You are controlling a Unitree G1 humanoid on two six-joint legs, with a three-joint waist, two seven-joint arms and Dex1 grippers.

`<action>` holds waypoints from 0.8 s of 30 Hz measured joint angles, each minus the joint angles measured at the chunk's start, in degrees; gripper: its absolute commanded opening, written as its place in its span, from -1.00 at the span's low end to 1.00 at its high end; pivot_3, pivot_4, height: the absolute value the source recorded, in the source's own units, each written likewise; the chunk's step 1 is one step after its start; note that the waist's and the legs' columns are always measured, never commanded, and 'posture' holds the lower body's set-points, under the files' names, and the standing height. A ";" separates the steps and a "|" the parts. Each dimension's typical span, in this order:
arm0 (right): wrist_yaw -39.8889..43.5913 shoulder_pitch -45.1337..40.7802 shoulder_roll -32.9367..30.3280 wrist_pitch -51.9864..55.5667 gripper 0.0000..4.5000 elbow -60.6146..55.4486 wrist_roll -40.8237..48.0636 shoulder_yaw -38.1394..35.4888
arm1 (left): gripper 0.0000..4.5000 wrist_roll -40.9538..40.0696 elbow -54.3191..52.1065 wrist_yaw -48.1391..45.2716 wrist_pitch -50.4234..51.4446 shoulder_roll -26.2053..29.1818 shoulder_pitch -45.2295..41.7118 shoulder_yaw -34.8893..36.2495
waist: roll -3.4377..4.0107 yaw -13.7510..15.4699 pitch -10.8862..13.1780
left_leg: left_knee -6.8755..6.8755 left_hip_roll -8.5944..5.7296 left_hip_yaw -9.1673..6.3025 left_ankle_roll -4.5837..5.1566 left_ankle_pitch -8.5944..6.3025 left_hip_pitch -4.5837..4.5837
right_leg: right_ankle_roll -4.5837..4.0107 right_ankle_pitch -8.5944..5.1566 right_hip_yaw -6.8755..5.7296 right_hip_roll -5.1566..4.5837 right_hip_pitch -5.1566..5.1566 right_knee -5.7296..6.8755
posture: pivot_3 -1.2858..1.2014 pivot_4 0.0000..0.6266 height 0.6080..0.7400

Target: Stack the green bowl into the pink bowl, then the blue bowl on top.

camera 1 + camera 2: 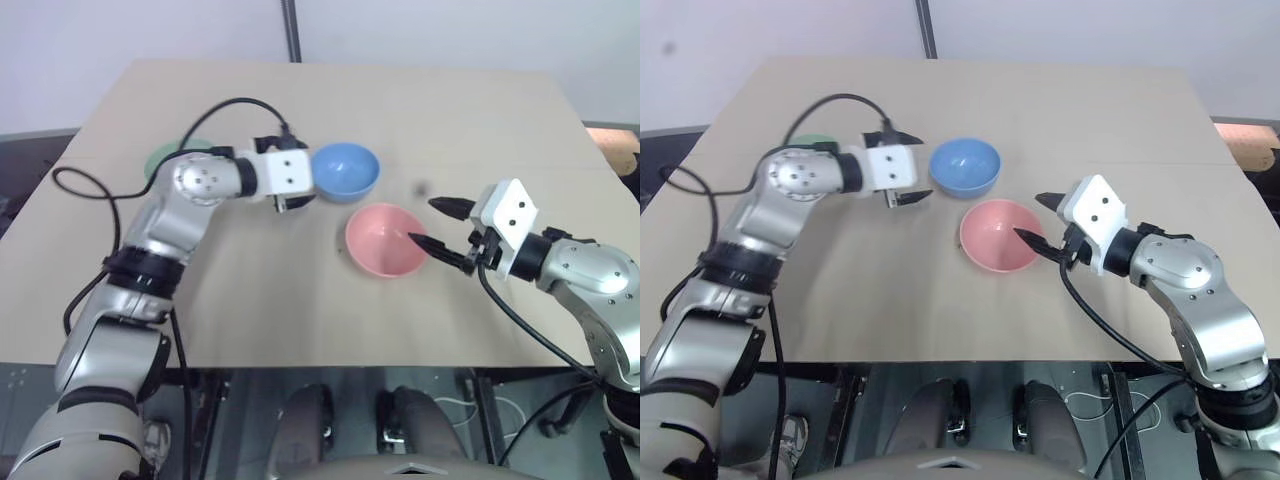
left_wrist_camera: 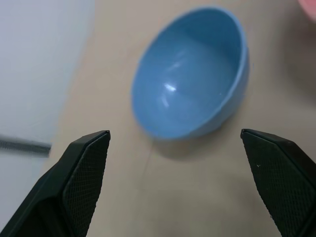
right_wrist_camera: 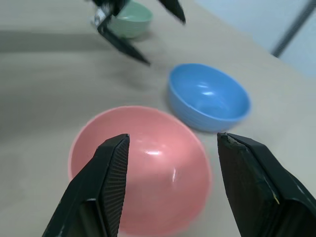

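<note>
Right pincer (image 1: 1038, 221), apart, hovers at pink bowl's (image 1: 997, 235) rim; left pincer (image 1: 908, 166), apart, beside blue bowl (image 1: 965, 165).

Pink bowl (image 1: 386, 240), blue bowl (image 1: 345, 170), green bowl (image 3: 130, 19)

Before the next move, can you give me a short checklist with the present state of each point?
1. Pink bowl empty, ready to receive: ok.
2. Green bowl stacked into pink: not ok, it sits apart at the table's left side.
3. Blue bowl left free for last: ok, upright and unheld.
4. Left gripper open and empty: ok, though it faces the blue bowl, not the green.
5. Right gripper clear of the pink bowl: ok, open, holding nothing.
</note>
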 measured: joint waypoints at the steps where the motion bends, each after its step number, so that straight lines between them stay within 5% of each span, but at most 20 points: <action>1: -0.82 0.30 0.01 0.31 0.38 -0.76 0.02 -0.12 | 1.00 0.76 2.49 0.07 -2.20 -0.66 -0.91 -0.60 | 0.00 -0.15 0.00 | 0.00 0.01 0.03 0.00 0.00 -0.01 | 0.00 0.00 0.04 0.01 -0.05 0.02 | 0.03 -0.52 1.00; 7: -5.18 4.68 0.02 2.68 0.38 -5.83 -0.10 -1.85 | 1.00 0.42 11.89 2.12 -3.46 -1.55 -4.56 1.88 | -0.01 -0.46 0.02 | 0.07 0.04 0.03 0.00 0.00 -0.12 | 0.12 -0.07 0.04 0.02 -0.15 0.06 | 0.03 -0.52 1.00; 12: -7.04 6.84 0.64 3.16 0.38 -7.69 0.89 -2.24 | 1.00 -3.19 5.96 3.78 13.39 3.10 0.06 11.45 | -0.03 -1.60 0.03 | 0.20 0.04 0.04 -0.01 0.00 -0.02 | 0.21 -0.13 0.11 0.00 -0.15 0.37 | 0.03 -0.52 1.00; 18: -1.99 3.83 2.42 -4.21 0.38 -2.21 4.65 -1.87 | 1.00 6.49 -5.10 7.89 38.70 12.59 9.72 12.16 | -0.06 -1.39 0.05 | 0.26 0.09 0.01 0.01 -0.01 0.05 | 0.23 -0.15 0.10 0.08 -0.11 0.45 | 0.03 -0.52 1.00; 24: 1.73 -0.92 2.61 -9.53 0.38 4.38 4.92 -0.01 | 1.00 11.30 -9.96 10.57 49.79 13.52 12.27 11.82 | -0.10 0.27 0.03 | 0.33 0.03 -0.07 0.04 -0.03 0.03 | 0.12 -0.10 0.01 -0.05 -0.01 0.42 | 0.03 -0.52 1.00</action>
